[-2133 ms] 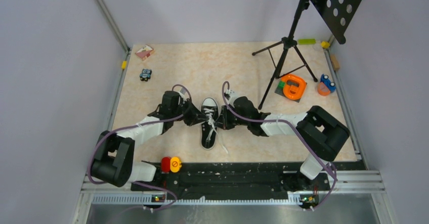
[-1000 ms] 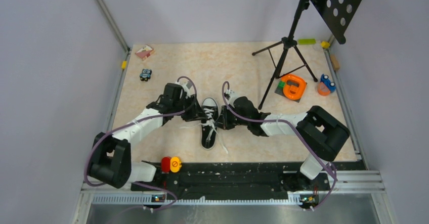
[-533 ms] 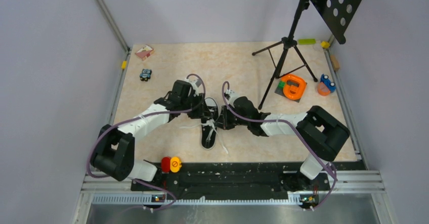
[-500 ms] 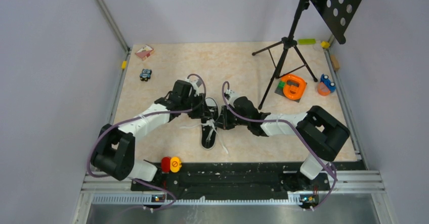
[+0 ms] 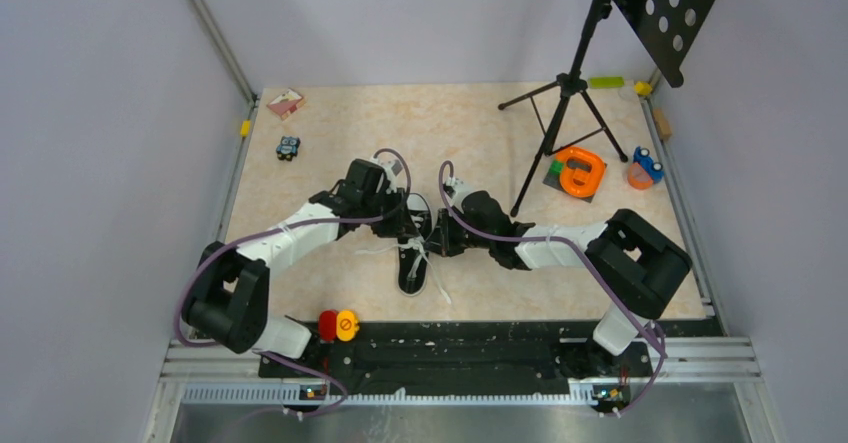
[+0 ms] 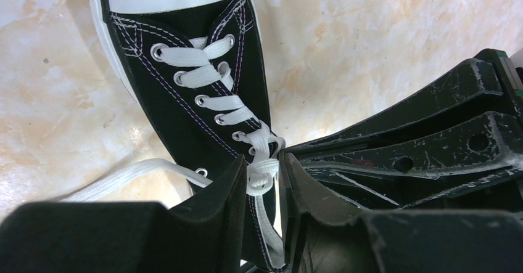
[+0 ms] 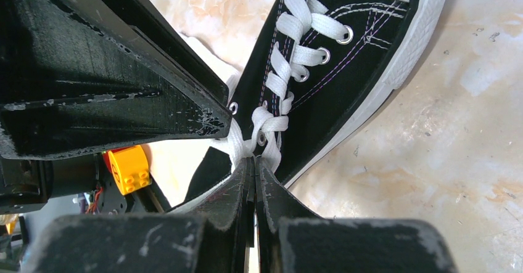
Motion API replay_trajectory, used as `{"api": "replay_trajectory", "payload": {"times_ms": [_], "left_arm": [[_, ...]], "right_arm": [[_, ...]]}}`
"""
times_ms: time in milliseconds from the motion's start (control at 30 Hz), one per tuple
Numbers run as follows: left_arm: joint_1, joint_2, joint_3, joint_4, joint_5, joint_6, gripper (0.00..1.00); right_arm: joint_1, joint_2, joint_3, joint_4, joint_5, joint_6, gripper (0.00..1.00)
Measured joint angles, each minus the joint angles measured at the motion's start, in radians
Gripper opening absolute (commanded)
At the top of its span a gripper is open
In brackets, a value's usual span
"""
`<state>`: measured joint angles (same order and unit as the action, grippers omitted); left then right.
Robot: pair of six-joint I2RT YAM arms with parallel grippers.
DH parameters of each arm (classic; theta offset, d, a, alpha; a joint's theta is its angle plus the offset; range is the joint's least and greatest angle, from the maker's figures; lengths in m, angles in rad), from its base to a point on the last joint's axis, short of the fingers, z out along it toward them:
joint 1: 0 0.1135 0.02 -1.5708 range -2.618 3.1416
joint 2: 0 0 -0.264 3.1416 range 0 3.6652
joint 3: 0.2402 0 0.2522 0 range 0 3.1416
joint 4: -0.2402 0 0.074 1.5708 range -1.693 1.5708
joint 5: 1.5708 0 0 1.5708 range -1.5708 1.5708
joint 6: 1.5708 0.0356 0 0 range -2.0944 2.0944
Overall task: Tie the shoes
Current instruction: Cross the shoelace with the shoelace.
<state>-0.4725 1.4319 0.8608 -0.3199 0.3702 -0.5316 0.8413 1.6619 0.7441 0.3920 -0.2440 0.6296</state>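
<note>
The shoe (image 5: 414, 273), a black sneaker with white laces, lies mid-table with its toe pointing away from the arm bases. My left gripper (image 5: 412, 227) hangs over the tongue. In the left wrist view (image 6: 262, 174) it stands open, its jaws narrowly straddling a small knot of lace, with the laced eyelets (image 6: 210, 79) ahead. My right gripper (image 5: 428, 241) comes in from the right and is shut. In the right wrist view (image 7: 254, 159) its tips press in among the lace strands at the top eyelets; I cannot tell whether a strand is pinched. One loose lace (image 6: 123, 175) trails left.
A tripod music stand (image 5: 560, 113) stands back right, with an orange ring toy (image 5: 580, 171) and a blue-and-orange toy (image 5: 645, 168) beside it. A small toy car (image 5: 289, 146) and a pink box (image 5: 285, 101) lie back left. Red and yellow buttons (image 5: 338, 325) sit by the arm bases.
The left arm turned its gripper above the shoe's laces, and its jaws narrowed round the knot. The right arm and the shoe stayed put.
</note>
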Motion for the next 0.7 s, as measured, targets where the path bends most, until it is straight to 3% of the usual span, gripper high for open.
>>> {"api": "replay_trajectory", "payload": {"times_ms": [700], "left_arm": [[-0.016, 0.0, 0.009, -0.044, -0.017, 0.008, 0.26]], "right_arm": [[0.0, 0.0, 0.0, 0.0, 0.0, 0.0, 0.0]]}}
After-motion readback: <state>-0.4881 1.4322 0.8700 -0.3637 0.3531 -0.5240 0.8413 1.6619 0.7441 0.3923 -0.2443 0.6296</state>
